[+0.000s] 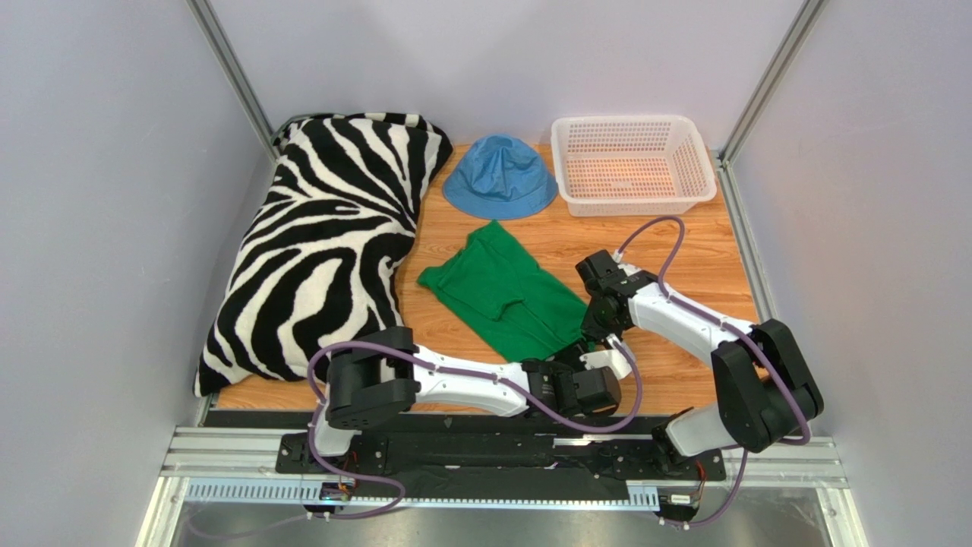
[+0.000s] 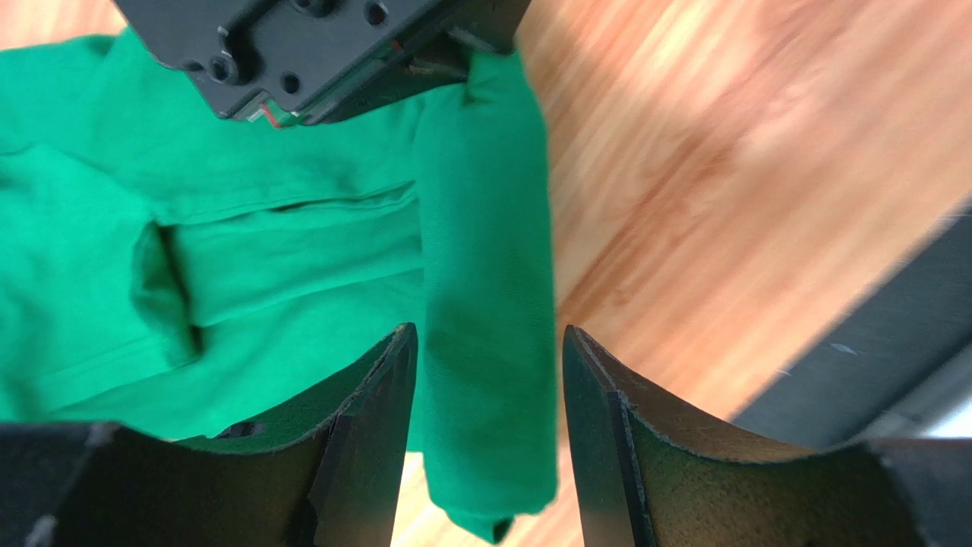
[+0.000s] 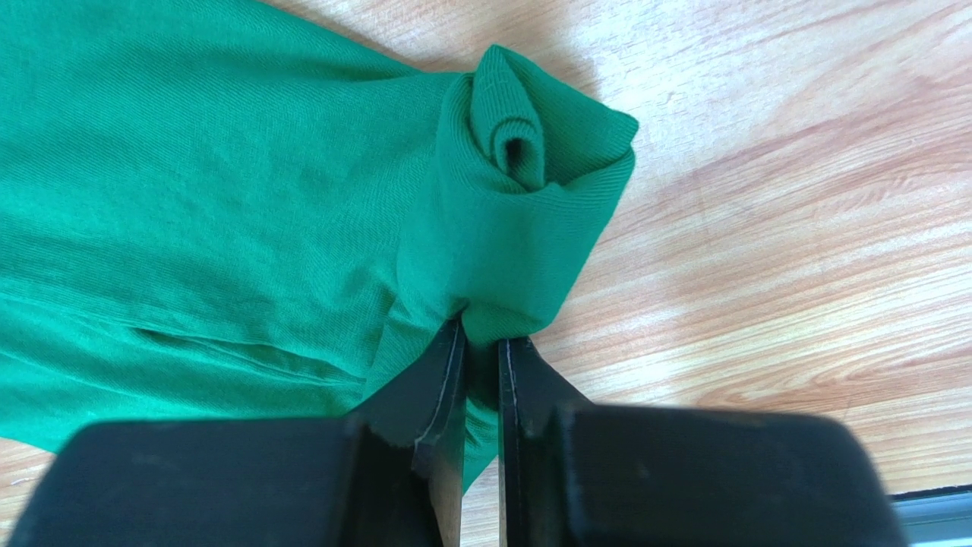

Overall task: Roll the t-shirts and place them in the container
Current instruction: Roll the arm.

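The zebra-striped pillow (image 1: 320, 251) fills the left side of the wooden table (image 1: 719, 256). The green t-shirt (image 1: 502, 296) lies near it, mid-table, with its near edge rolled. The left arm (image 1: 456, 382) stretches low along the near edge, and the right arm (image 1: 696, 325) bends inward. The left gripper (image 2: 488, 342) straddles the roll with its jaws apart. The right gripper (image 3: 479, 342) pinches the roll partway along.

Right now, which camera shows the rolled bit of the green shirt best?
Right wrist: the roll shows its curled end, free beyond the right gripper. Left wrist shows its side; top view: arms mostly hide it.
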`<state>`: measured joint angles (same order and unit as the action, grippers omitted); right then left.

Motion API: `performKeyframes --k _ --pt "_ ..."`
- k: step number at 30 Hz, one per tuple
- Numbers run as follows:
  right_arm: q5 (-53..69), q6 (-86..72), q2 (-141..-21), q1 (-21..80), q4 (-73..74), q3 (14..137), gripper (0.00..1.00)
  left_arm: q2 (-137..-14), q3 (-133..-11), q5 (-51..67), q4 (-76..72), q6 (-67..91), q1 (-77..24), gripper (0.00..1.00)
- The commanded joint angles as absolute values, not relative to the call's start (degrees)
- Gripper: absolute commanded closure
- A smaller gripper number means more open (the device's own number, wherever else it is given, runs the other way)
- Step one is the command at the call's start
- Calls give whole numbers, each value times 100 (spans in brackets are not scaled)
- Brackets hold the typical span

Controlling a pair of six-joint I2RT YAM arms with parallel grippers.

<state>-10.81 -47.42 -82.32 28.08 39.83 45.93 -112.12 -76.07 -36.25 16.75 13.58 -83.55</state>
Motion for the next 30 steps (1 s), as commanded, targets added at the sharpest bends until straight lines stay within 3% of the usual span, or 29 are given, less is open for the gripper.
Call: performKeyframes --k 1,10,13,16,17,19,22,30 --pt "-1125 -4658 -8420 2848 4210 4649 100 -11469 -7972 -4394 1811 1116 -8446 42" --pt "-1107 -4676 -8534 2865 4192 4658 100 -11698 -7805 -4202 1565 1081 -8490 46" --pt "-1116 -4693 -8508 2874 4192 4650 100 -11698 -7691 -4122 1486 1186 -8490 52" --pt "-1134 -4711 -8447 2874 4184 4623 100 -11672 -7612 -4078 1450 1309 -8482 71" --pt "-1125 -4711 -8429 2874 4184 4623 100 -11637 -7542 -3974 1381 1388 -8473 81" --pt "-1125 -4702 -8341 2874 4166 4605 99 -11497 -7445 -3807 1292 1476 -8455 87" --pt "-1160 -4720 -8209 2874 4131 4570 91 -11233 -7208 -3297 1126 1748 -8315 95" --pt "-1230 -4676 -7357 2874 3885 4430 50 -10399 -6127 -873 186 2776 -7385 99"
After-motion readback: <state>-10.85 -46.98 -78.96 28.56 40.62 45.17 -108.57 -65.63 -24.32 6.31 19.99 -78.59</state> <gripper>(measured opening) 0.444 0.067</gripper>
